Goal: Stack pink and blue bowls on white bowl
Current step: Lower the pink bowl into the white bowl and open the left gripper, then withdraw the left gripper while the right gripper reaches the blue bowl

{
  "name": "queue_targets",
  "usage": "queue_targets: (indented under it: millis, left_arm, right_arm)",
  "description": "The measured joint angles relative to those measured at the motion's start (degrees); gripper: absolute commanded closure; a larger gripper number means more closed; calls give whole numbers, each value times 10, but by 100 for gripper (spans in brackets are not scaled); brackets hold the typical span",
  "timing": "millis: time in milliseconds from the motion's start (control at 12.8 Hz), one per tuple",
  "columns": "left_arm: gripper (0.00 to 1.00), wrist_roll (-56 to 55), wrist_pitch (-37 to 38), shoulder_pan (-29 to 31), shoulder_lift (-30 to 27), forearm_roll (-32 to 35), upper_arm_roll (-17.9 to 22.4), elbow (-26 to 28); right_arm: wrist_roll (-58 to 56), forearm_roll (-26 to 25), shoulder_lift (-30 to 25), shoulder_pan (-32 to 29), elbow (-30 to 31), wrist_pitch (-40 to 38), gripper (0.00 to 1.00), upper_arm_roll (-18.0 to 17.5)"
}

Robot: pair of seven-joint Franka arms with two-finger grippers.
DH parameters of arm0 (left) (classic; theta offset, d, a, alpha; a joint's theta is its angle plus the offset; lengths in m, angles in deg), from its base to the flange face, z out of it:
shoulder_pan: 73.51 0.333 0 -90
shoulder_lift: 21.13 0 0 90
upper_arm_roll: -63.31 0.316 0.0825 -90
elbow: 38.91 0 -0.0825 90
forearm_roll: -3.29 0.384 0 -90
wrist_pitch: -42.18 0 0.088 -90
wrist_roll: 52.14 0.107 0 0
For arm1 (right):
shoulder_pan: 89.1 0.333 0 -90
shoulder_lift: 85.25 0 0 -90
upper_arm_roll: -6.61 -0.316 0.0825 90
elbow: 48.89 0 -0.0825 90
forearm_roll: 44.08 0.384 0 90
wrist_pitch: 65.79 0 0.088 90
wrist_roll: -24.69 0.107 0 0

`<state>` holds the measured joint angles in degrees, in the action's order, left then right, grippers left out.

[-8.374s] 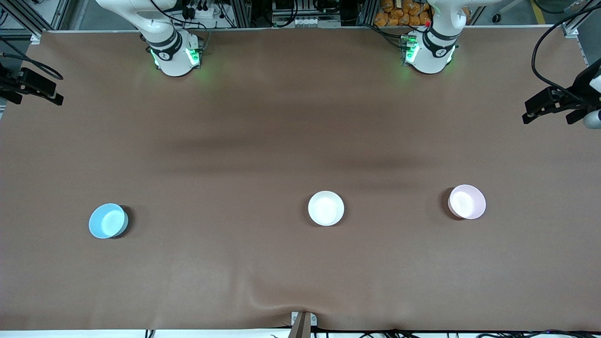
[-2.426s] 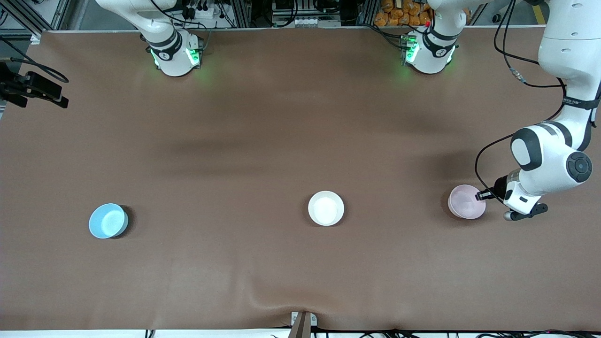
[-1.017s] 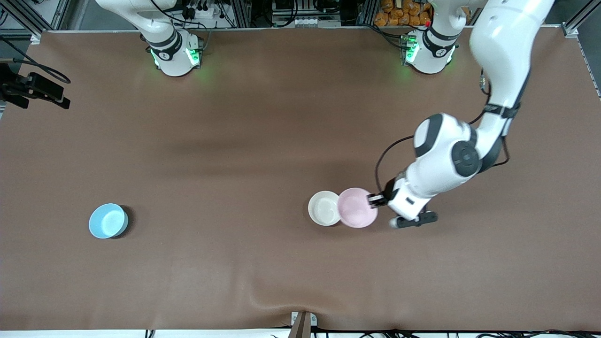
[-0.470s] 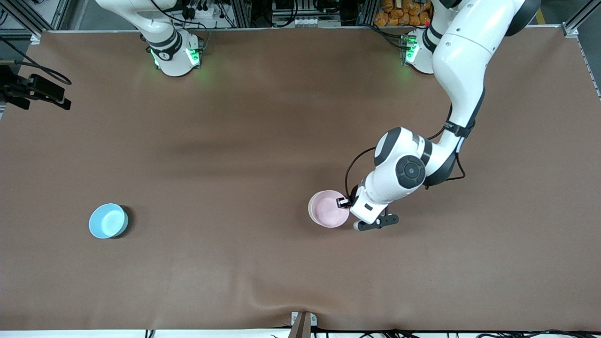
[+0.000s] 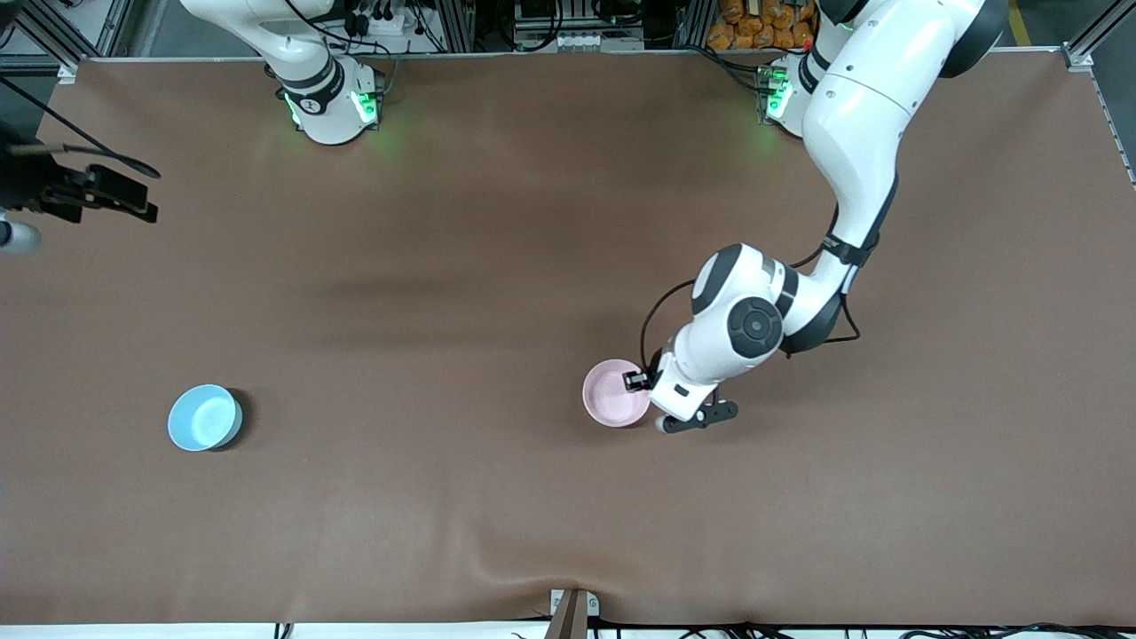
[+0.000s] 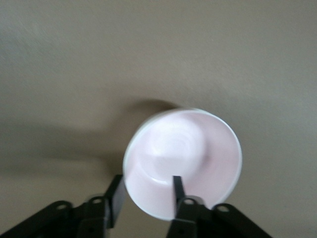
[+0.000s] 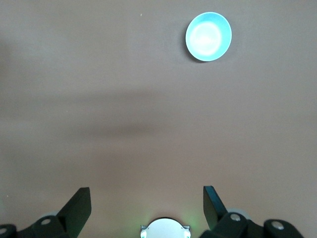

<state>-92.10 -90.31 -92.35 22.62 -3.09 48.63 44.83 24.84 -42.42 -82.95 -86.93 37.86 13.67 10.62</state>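
Note:
The pink bowl [image 5: 612,395] sits in the white bowl, which it covers; only a thin pale rim [image 6: 130,147] shows around it in the left wrist view. My left gripper [image 5: 637,382] is at the pink bowl's [image 6: 185,148] rim on the side toward the left arm's end. It [image 6: 147,186] is open, one finger inside the bowl and one outside. The blue bowl [image 5: 205,417] stands alone toward the right arm's end and shows in the right wrist view [image 7: 208,36]. My right gripper [image 5: 133,200] waits high at that end, open [image 7: 147,191] and empty.
The brown table cover [image 5: 426,497] has a small ridge near its front edge [image 5: 532,568]. The two arm bases [image 5: 330,102] stand along the edge farthest from the front camera. The right arm's base shows in the right wrist view [image 7: 164,229].
My left arm carried the pink bowl from the left arm's end to the white bowl and set it inside. My right gripper shifted slightly over its end of the table.

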Motion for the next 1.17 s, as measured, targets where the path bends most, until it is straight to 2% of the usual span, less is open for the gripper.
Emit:
queue_targets:
  millis: [157, 391, 548, 783, 939, 1174]
  left_arm:
    - [0, -11, 5, -7, -5, 0, 2, -11]
    - [0, -11, 114, 8, -69, 31, 38, -33]
    - [0, -11, 211, 47, -142, 45, 49, -37]
    - [0, 6, 306, 118, -236, 71, 52, -37]
    - [0, 46, 351, 154, -288, 79, 52, -36]
    - [0, 128, 408, 207, -354, 79, 52, -34]
  right_arm:
    - [0, -2, 30, -12, 1, 33, 0, 5]
    - [0, -2, 80, -27, 2, 88, 0, 7]
    - [0, -2, 111, -34, 2, 113, 0, 7]
    - [0, -1, 170, -50, 4, 175, 0, 8]
    - [3, 30, 217, -66, 3, 221, 0, 8]
    - [-6, 67, 243, -93, -1, 235, 0, 8]
